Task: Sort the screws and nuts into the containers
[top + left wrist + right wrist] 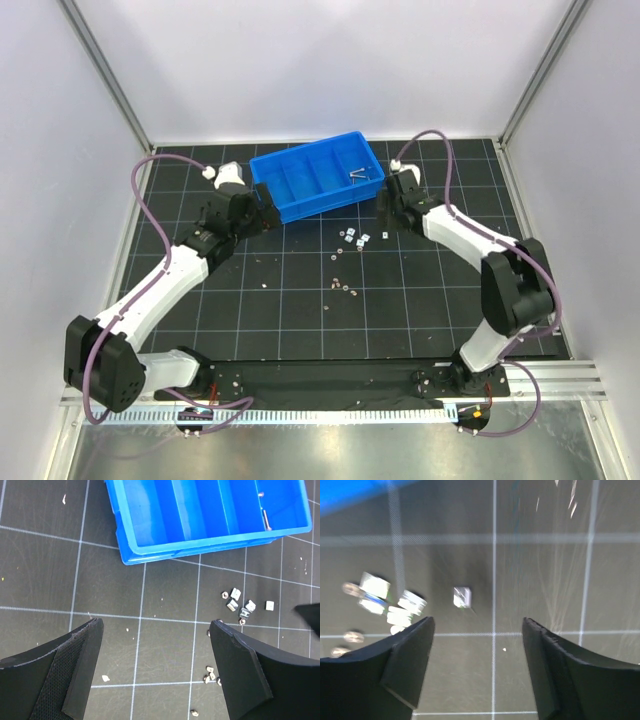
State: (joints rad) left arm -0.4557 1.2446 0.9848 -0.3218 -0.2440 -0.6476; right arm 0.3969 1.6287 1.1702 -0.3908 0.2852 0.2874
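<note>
The right gripper (477, 625) had its two black fingers spread apart with nothing between them, hanging low over the black gridded mat (545, 580). Its wrist view was smeared, so fine detail was hard to read. Just ahead of the gap lay a single tiny squat silver nut (462, 597), sitting closer to the left finger than to the right. A tight cluster of similar nuts (390, 602) lay further left, beside that finger.

From above, this gripper (388, 205) sat just off the right end of the bright blue rectangular plastic tray (330, 205). The nuts (355, 239) were scattered on the mat in front of the tray. A few slender silver screws (358, 173) lay in the tray's end section nearest the right arm.

The left gripper (155, 625) was also wide apart and empty, poised over bare mat near the tray's other end (200, 547).

The step in hand looked like a pick of the lone nut. To do it well, the right arm would likely need to centre the gap on that nut. It should then descend straight until the pads nearly brushed the mat, and close slowly so the small blocky piece did not squirt out. Keeping clear of the cluster would avoid scattering it. The nut belonged in a section apart from the screws.
</note>
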